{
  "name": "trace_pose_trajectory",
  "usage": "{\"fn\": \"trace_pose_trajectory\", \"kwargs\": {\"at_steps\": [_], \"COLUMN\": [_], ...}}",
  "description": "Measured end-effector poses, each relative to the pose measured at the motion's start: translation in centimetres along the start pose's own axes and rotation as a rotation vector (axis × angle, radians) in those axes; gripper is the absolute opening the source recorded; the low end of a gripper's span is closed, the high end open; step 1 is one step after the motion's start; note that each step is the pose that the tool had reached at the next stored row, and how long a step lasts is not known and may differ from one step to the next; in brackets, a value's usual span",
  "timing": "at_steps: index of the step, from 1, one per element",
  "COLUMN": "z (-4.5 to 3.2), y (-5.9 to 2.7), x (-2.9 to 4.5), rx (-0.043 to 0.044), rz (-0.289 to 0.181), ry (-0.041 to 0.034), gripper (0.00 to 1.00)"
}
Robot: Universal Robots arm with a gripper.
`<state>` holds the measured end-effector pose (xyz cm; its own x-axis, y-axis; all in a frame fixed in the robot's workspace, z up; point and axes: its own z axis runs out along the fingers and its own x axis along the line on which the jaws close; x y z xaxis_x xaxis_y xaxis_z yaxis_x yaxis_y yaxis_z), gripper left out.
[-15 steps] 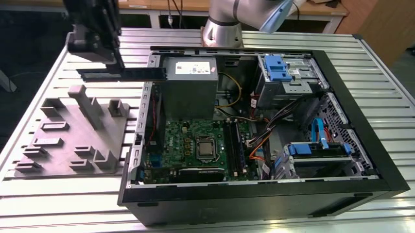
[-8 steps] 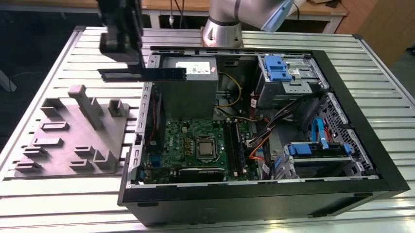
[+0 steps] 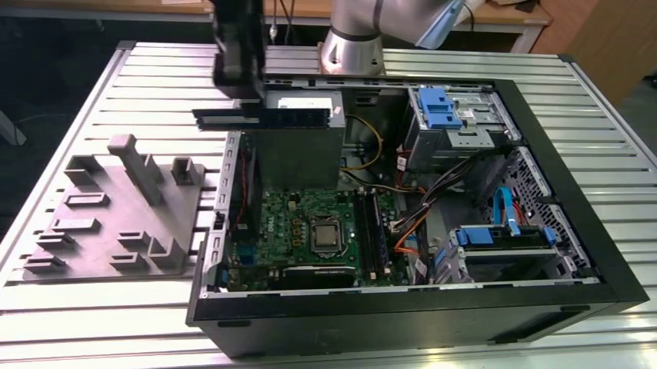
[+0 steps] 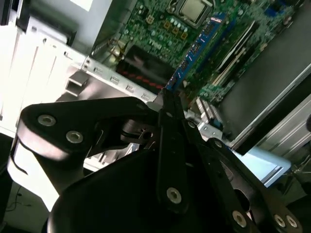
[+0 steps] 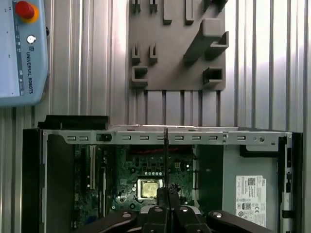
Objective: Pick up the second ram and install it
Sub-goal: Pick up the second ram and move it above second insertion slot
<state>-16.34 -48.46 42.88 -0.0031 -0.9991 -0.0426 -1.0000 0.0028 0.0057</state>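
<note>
Second ram (image 3: 265, 117) hangs level in the upper left of the exterior view, above the far edge of the open computer case, gripped from above by the pincer (image 3: 241, 104)

By size, the ribbed metal bench (image 3: 103, 327) carries everything. The black computer case (image 3: 411, 307) lies on its side with the panel off, taking up the centre and the exterior view's right. The grey tray (image 3: 113, 223) with upright posts sits just beside it on the exterior view's left. The silver robot arm (image 3: 355, 31) comes in at the top of the frame. Inside the case, the green motherboard (image 3: 292, 223) lies in the lower middle. The processor socket (image 3: 326, 234) is near its centre, and the long memory slots (image 3: 371, 231) are just to the exterior view's right of it.

In the second wrist view the pincer (image 4: 167, 99) is narrowed tight onto the second ram (image 4: 197, 46), a blue strip running out from the tips above the board. In the first wrist view the second ram (image 5: 166, 155) shows edge-on as a thin dark line rising from the pincer (image 5: 166, 193).

The pick-up looks done, since the second ram is firmly held, clear of tray and bench, and well above the board. The installing is left, as it is seated in no slot. I cannot tell whether another stick already fills a slot
</note>
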Motion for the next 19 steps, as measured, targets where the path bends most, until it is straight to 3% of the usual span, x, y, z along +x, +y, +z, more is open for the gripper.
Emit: {"fn": "trace_pose_trajectory", "kwargs": {"at_steps": [12,16,19], "z": [0.10,0.13,0.13], "y": [-5.05,-6.36,-6.56], "x": [-0.01,-0.01,0.00], "rx": [-0.0044,-0.0050,-0.0050], "rz": [0.000,0.000,0.000], "ry": [-0.0001,0.0001,0.0001], "gripper": [0.11,0.11,0.11]}}
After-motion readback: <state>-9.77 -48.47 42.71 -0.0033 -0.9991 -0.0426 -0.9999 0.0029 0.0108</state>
